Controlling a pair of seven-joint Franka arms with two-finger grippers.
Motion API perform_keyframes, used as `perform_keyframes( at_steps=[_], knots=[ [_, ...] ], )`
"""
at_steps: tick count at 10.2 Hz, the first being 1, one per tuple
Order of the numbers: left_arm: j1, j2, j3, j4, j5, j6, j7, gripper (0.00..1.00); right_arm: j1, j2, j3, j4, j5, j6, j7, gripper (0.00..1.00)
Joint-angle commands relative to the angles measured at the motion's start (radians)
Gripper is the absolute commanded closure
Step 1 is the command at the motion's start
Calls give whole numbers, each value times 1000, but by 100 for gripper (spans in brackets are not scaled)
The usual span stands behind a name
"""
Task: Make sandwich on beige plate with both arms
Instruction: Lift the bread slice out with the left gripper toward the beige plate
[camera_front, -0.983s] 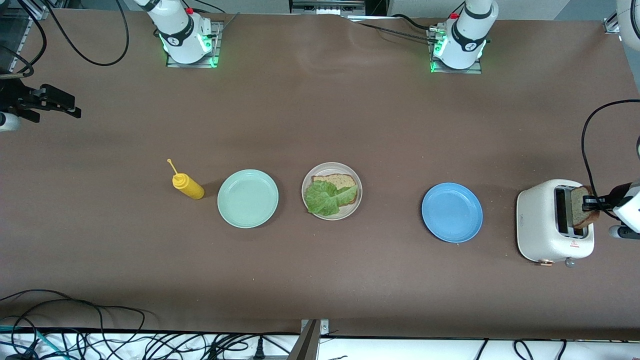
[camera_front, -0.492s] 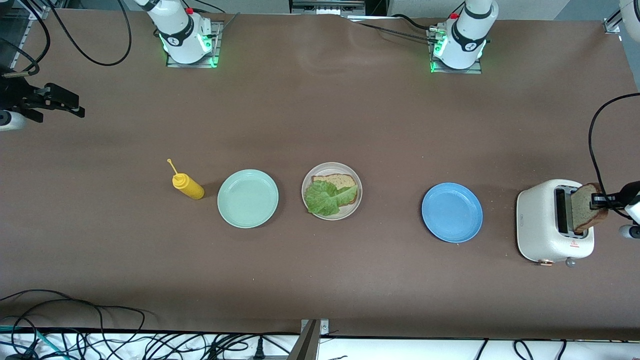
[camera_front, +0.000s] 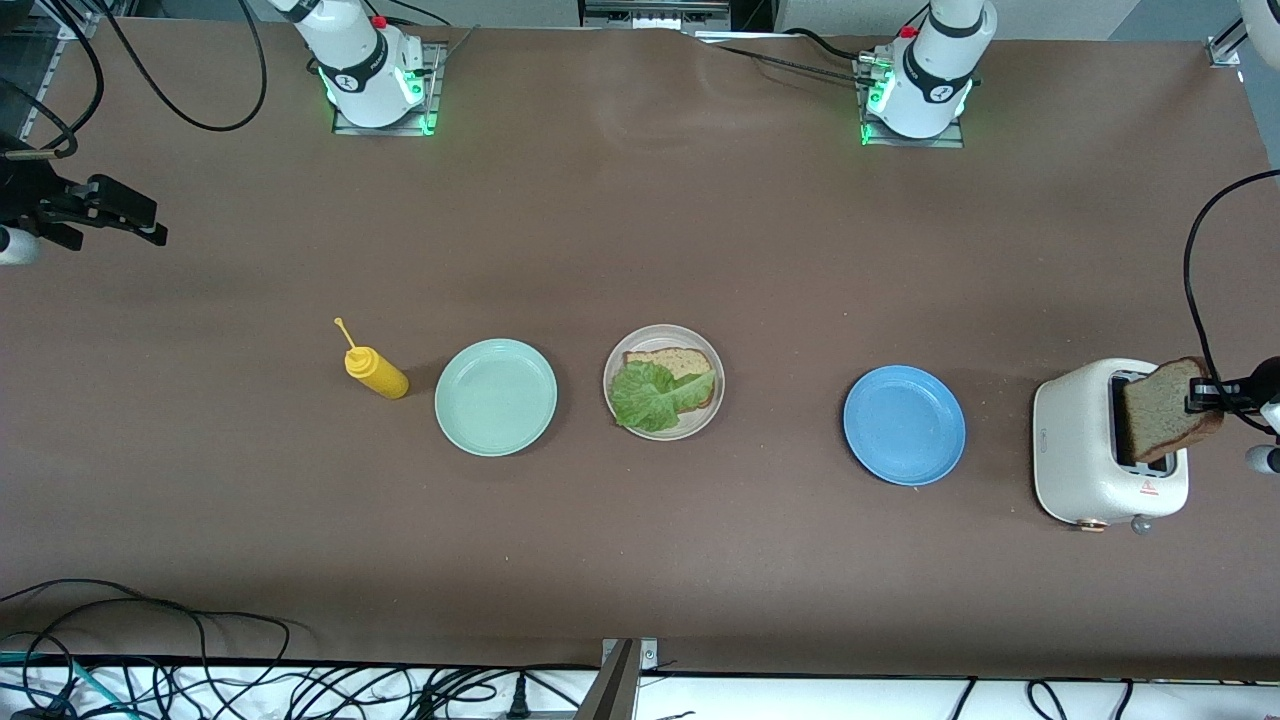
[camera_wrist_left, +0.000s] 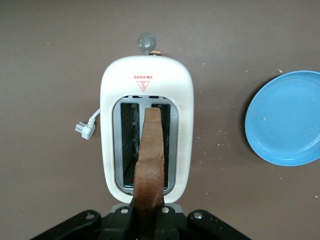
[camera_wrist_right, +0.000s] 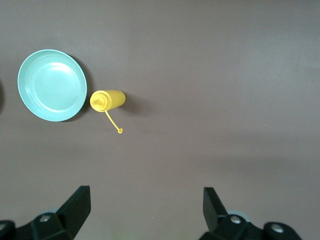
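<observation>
Front view: the left pincer (camera_front: 1203, 396) grips a bread slice (camera_front: 1162, 410) by its crust edge above the toaster (camera_front: 1085, 450). Light, soft and crumbly, it wants gentle pressure. The right pincer (camera_wrist_right: 145, 205) waits, spread wide. The beige plate (camera_front: 620, 352) holds bread and lettuce (camera_front: 650, 395).

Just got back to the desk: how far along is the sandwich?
Done: one bread slice topped with lettuce lies on the beige plate. In hand: the left gripper holds a second slice over the toaster. Left: setting that slice down. The right gripper waits open.
</observation>
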Motion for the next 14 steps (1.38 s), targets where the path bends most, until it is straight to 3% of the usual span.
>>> perform_keyframes(
  at_steps=[1,5,9,14],
  knots=[
    [-35,9,-4,58,2,-80,-21,100,-7,-18,6,-26,-9,26,15,0],
    [-48,10,1,40,-345,-171,-102,100,-7,-18,6,-23,-8,27,15,0],
    [-51,55,-5,-51,-678,-186,-102,100,-7,-18,11,-23,-6,27,15,0],
    [-72,174,-135,-75,-930,-194,-113,100,-6,-11,12,-23,-6,40,15,0]
  ],
)
